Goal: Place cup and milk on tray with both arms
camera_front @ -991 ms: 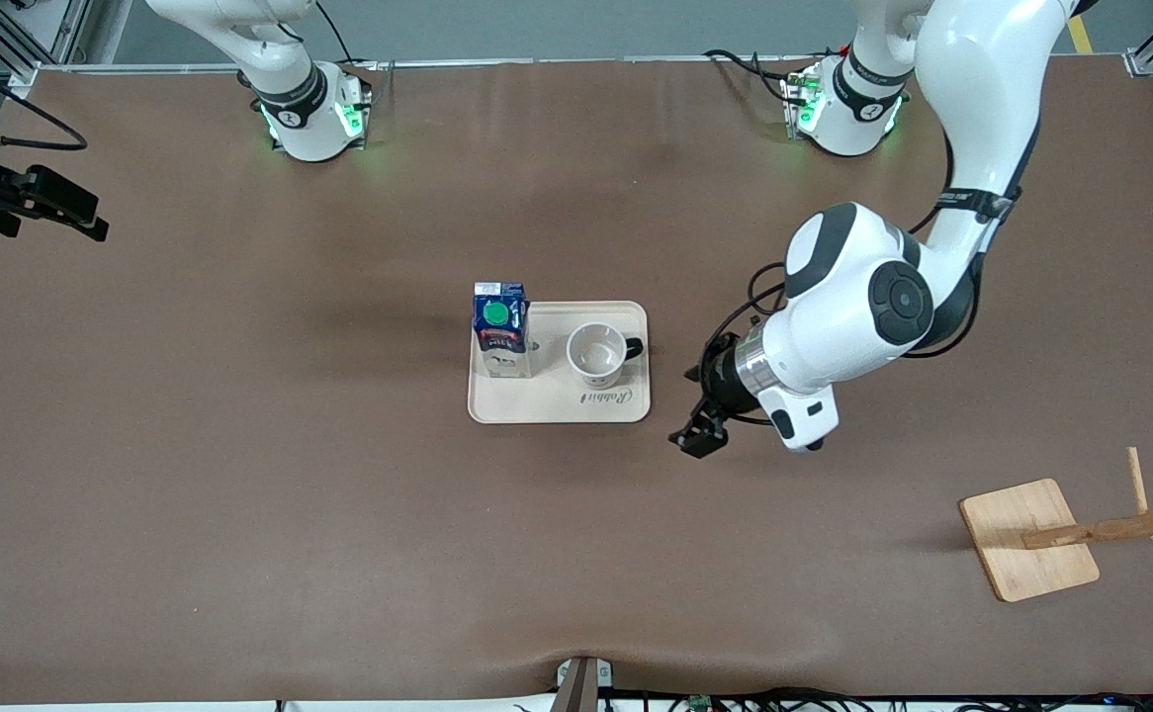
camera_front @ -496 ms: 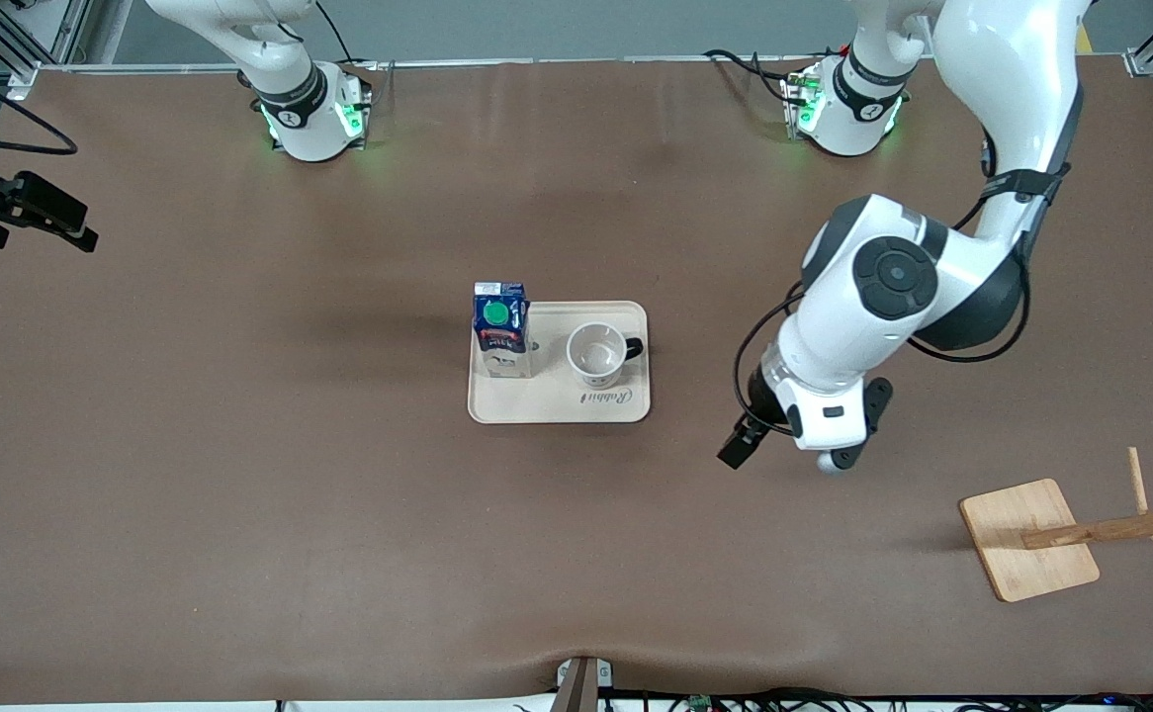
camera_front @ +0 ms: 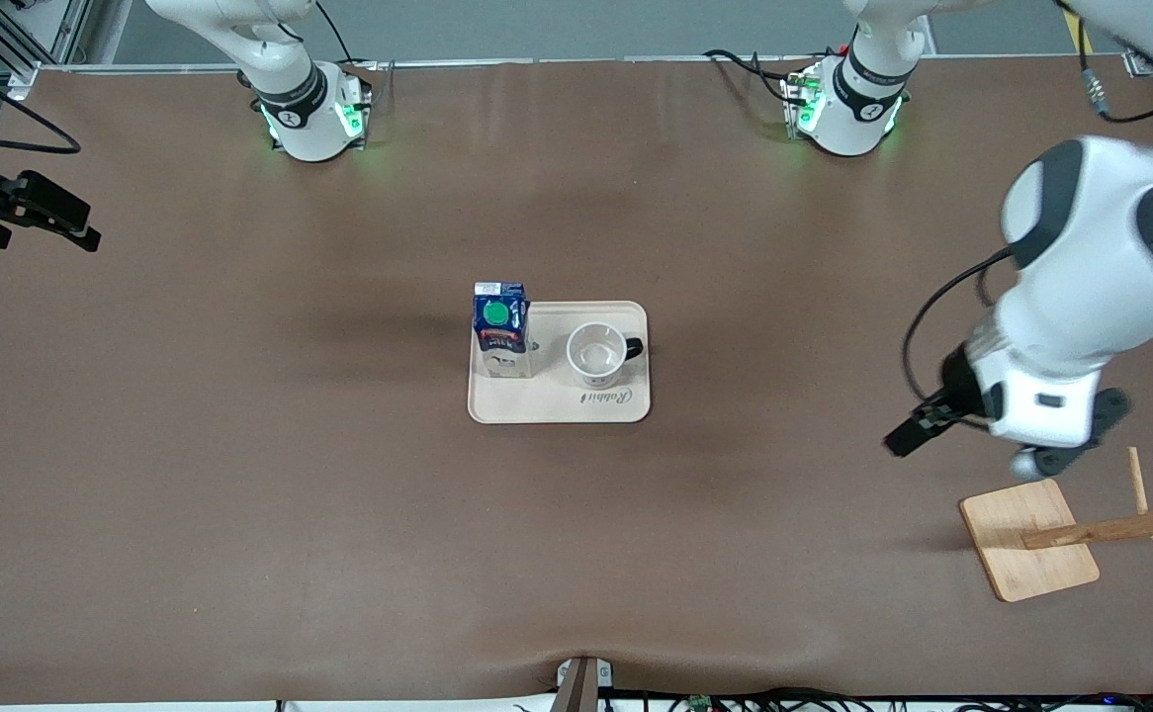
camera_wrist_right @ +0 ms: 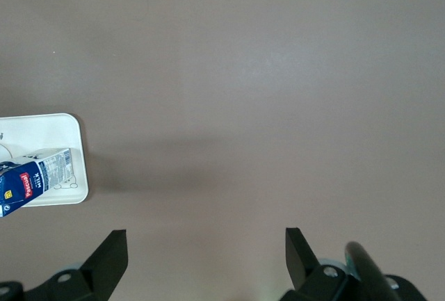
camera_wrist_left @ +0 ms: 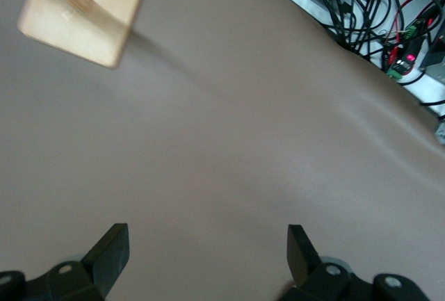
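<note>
The cream tray point(camera_front: 557, 407) lies at the table's middle. The milk point(camera_front: 500, 331), blue top and green cap, stands upright on the tray at the end toward the right arm. The white cup point(camera_front: 596, 356) stands upright beside it on the tray, with its black handle toward the left arm's end. My left gripper point(camera_front: 908, 435) is open and empty over bare table, close to the wooden board; its own view shows it point(camera_wrist_left: 207, 252) over bare table. My right gripper point(camera_front: 47, 213) is open and empty, high over the right arm's end of the table. Its view point(camera_wrist_right: 205, 252) catches the milk point(camera_wrist_right: 35, 179) and a tray corner point(camera_wrist_right: 69, 134).
A small square wooden board point(camera_front: 1026, 539) with a wooden stick stand on it sits at the left arm's end, nearer the front camera; it also shows in the left wrist view point(camera_wrist_left: 80, 12). Cables point(camera_wrist_left: 375, 9) lie off the table's front edge.
My left arm has swung away from beside the tray toward the left arm's end of the table, up to the wooden board. The right gripper, cup, milk and tray have stayed put.
</note>
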{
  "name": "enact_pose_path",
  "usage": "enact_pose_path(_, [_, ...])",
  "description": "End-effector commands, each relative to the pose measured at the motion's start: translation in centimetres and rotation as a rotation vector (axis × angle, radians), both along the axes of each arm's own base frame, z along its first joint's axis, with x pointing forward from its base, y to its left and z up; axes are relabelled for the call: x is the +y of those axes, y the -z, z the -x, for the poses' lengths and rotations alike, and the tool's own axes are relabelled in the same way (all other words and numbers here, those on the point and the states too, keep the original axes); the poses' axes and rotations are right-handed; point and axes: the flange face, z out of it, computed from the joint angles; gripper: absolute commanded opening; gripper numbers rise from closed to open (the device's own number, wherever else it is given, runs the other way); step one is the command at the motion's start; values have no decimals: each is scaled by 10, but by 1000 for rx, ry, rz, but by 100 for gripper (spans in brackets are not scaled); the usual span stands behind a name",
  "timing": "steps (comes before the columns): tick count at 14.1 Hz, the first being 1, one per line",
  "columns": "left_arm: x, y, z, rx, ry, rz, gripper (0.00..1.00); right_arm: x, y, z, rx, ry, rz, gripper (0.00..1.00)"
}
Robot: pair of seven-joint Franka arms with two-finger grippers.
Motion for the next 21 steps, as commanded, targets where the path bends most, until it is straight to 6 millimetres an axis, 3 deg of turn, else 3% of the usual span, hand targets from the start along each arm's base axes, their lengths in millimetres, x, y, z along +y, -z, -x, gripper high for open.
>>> enact_pose_path(1, [16,-38,26,10,128,-62,100,-3,-5,8,4,-5,8,100])
enact_pose_path(2, [31,-52,33,10,170,-93,100,-3,-5,8,7,-6,8,100])
enact_pose_path(6, [36,-95,76,78,264,-118,100,-3,-5,8,6,-6,8,100])
enact_pose_path(9, [50,-119,104,118,334,-59,100,-2,-6,8,4,-7,8,100])
enact_pose_path(11, [49,-131,126,150,373,-64,100,1,-6,8,4,-12,8,100])
enact_pose_path(15, [62,-140,155,142,437,-70,100,3,-6,8,4,-16,7,100])
enact_pose_path(21, [67,-144,161,132,438,-75,100,8,-6,10,12,-24,6,100])
